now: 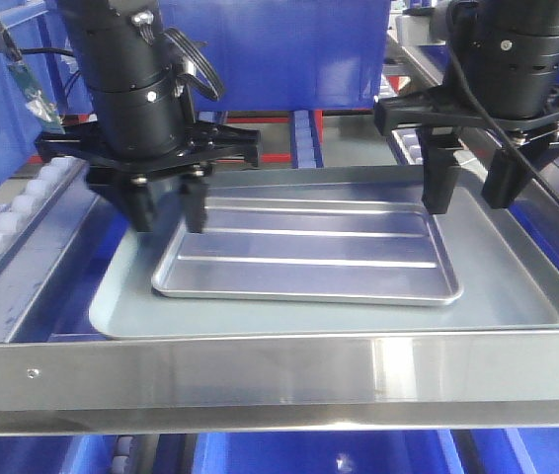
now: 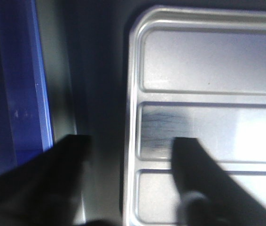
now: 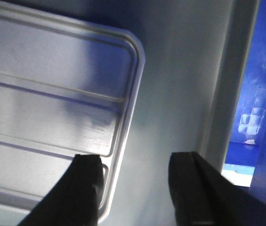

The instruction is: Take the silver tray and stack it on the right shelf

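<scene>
One silver tray (image 1: 309, 259) inside one grey tray (image 1: 517, 286), two parted claws above.

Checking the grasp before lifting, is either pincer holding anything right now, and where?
Nothing is held. Left pincer and right pincer are open, each straddling an end rim of the silver tray.
</scene>
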You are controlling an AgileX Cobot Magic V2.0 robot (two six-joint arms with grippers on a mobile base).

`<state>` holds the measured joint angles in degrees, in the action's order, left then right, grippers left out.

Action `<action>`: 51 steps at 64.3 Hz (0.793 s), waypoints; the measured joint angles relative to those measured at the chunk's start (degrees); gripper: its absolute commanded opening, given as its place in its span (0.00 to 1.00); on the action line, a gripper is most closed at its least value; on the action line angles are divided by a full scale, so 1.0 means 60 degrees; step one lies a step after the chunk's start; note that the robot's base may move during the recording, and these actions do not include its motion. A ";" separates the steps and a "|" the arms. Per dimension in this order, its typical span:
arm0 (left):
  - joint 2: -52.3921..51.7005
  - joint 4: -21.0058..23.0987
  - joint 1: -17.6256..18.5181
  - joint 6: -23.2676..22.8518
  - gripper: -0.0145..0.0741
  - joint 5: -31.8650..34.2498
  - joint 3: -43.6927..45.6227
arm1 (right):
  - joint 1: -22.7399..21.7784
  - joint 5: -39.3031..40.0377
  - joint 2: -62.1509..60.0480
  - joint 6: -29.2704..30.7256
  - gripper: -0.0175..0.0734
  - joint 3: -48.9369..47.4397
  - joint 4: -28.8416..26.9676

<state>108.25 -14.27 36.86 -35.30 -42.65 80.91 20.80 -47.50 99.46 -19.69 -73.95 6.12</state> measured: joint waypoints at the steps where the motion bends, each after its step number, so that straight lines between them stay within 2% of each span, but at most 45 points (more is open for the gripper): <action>1: 0.0000 0.0000 0.0000 0.0000 0.75 -0.0018 0.0000 | 0.0000 0.0000 0.0000 0.0000 0.68 0.0000 0.0000; 6: 0.0000 0.0000 0.0000 0.0000 0.76 -0.0074 0.0000 | 0.0000 0.0000 0.0000 0.0018 0.67 0.0000 0.0000; 14: 0.0000 0.0022 0.0000 0.0090 0.70 -0.0704 0.0164 | 0.0000 -0.0017 -0.0095 0.0018 0.66 0.0000 0.0000; 18: -0.0040 0.0057 0.0000 0.0285 0.65 -0.0956 0.0310 | 0.0000 -0.0053 -0.0285 0.0018 0.62 0.0000 0.0000; 21: -0.0175 0.0074 0.0000 0.0465 0.60 -0.1131 0.0408 | 0.0000 -0.0095 -0.0476 0.0018 0.55 0.0000 0.0000; 28: -0.0801 0.0097 0.0067 0.0774 0.43 -0.1325 0.0469 | 0.0000 -0.0248 -0.1117 0.0018 0.36 0.0000 0.0000; 32: -0.1377 0.0097 0.0116 0.0951 0.29 -0.1372 0.0451 | 0.0000 -0.0338 -0.1547 0.0018 0.24 0.0000 0.0000; 39: -0.2445 -0.0011 0.0275 0.1157 0.04 -0.1310 0.0146 | 0.0000 -0.0364 -0.2243 0.0026 0.25 0.0115 0.0017; 43: -0.3018 -0.0118 0.0407 0.1221 0.07 -0.1203 -0.0239 | 0.0000 -0.0318 -0.2786 0.0076 0.25 0.0426 0.0017; 51: -0.4367 -0.0284 0.0609 0.1237 0.06 -0.0493 -0.1798 | 0.0000 0.0188 -0.3856 0.0237 0.25 0.1425 0.0017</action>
<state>82.05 -15.97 40.51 -27.88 -45.60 70.12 20.80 -46.37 76.32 -18.27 -65.40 6.22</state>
